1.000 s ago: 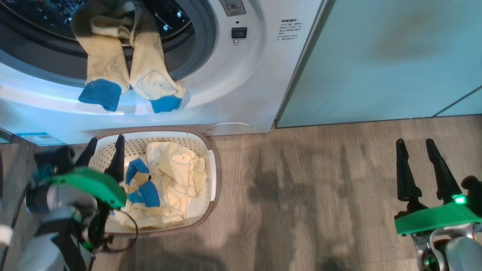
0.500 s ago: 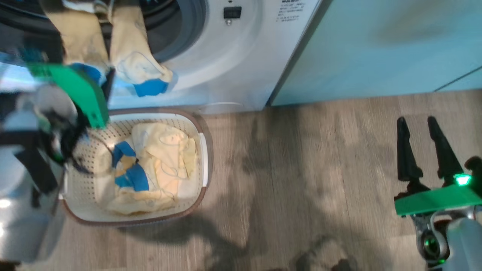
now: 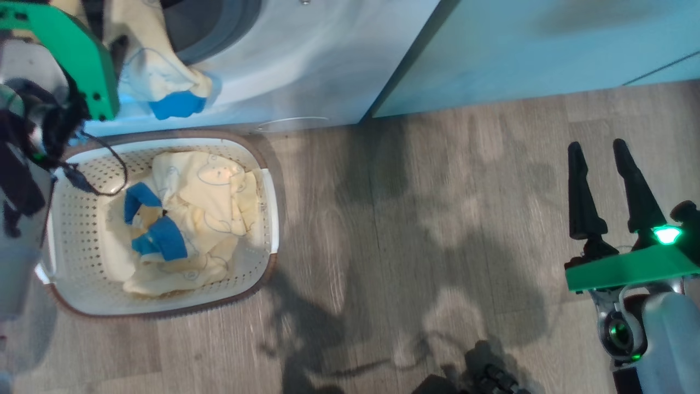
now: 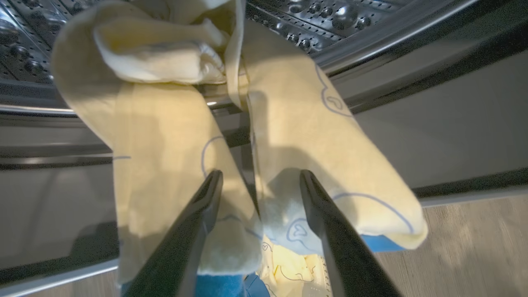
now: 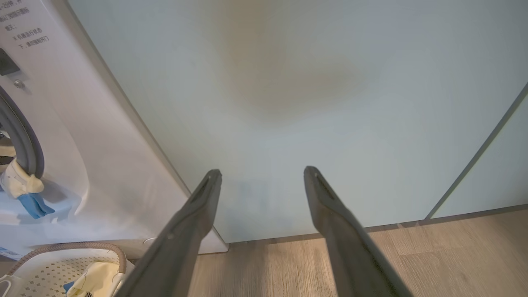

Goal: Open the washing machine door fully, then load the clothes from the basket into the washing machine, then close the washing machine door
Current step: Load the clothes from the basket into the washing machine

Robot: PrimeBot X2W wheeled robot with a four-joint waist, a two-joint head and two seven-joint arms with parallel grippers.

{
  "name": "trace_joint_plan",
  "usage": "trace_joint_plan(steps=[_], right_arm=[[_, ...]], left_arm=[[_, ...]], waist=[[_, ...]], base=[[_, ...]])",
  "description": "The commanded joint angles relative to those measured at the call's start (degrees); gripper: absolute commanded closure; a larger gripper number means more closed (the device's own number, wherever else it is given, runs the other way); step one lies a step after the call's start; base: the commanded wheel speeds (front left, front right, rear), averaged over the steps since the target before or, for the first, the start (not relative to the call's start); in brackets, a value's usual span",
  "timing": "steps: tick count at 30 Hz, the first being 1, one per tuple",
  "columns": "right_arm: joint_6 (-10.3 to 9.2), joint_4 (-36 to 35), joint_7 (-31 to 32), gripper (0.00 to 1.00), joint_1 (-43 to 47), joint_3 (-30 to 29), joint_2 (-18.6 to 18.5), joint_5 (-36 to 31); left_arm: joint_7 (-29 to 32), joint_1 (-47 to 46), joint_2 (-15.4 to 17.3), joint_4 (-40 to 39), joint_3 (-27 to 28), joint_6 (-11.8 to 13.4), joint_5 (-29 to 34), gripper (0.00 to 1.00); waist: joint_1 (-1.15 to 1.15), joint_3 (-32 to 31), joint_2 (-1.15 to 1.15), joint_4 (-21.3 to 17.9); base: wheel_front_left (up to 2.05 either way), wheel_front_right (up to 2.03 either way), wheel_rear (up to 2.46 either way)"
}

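Observation:
A pale yellow garment [image 4: 165, 136] with blue cuffs hangs in two legs over the lip of the washing machine [image 3: 284, 71], its top inside the steel drum [image 4: 330, 16]. My left gripper [image 4: 259, 178] is open right in front of these legs, one finger [image 4: 206, 206] before each. More yellow and blue clothes [image 3: 191, 219] lie in the cream basket [image 3: 76, 262] on the floor below the machine. My right gripper [image 3: 596, 144] is open and holds nothing, far to the right above the floor, facing a cabinet. The washing machine door is out of view.
Pale mint cabinets [image 3: 547, 49] stand right of the machine, their front close before my right gripper [image 5: 260, 171]. The basket's brown rim [image 5: 82, 247] nearly touches the machine's base. Wooden floor [image 3: 437, 246] stretches between basket and right arm. A dark shape [image 3: 481, 377] sits at the bottom edge.
My left arm moved from over the basket to the garment hanging at the machine's opening. The head camera shifted, so the scene slid up and left. The right gripper stayed open.

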Motion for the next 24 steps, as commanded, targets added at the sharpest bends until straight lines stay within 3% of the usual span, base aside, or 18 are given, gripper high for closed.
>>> trace_joint_plan(steps=[1,18,19,21,23,24], right_arm=[[0.26,-1.54,-0.38,0.00,-0.28,1.17,-0.10,0.34],[0.26,-1.52,-0.38,0.00,-0.88,0.87,-0.06,0.79],[0.26,-1.52,-0.38,0.00,-0.93,0.90,-0.06,0.82],[0.26,-1.54,-0.38,0.00,-0.99,0.95,-0.06,0.87],[0.26,-1.56,-0.38,0.00,-1.01,0.92,-0.05,0.91],[0.26,-1.57,-0.38,0.00,-1.01,0.90,-0.05,0.93]], left_arm=[[0.34,-2.50,3.37,-1.34,1.70,-0.22,0.77,0.00],[6.04,-4.92,4.09,3.45,-0.52,-1.17,-0.02,0.01],[5.96,-4.85,4.16,3.47,-0.56,-1.18,-0.02,0.21],[5.75,-4.82,4.28,3.53,-0.68,-1.31,-0.05,0.50],[5.53,-4.74,4.34,3.64,-0.93,-1.52,-0.02,0.70],[5.44,-4.67,4.34,3.67,-1.04,-1.56,-0.02,0.96]], waist=[[-0.01,0.35,0.00,-0.47],[-0.01,1.78,0.00,-0.87],[-0.01,1.79,0.00,-0.87],[-0.01,1.81,0.00,-0.87],[-0.01,1.79,0.00,-0.81],[-0.01,1.76,0.00,-0.80]], base=[[0.00,0.00,0.00],[0.00,0.00,0.00],[0.00,0.00,0.00],[0.00,0.00,0.00],[0.00,0.00,0.00],[0.00,0.00,0.00]])
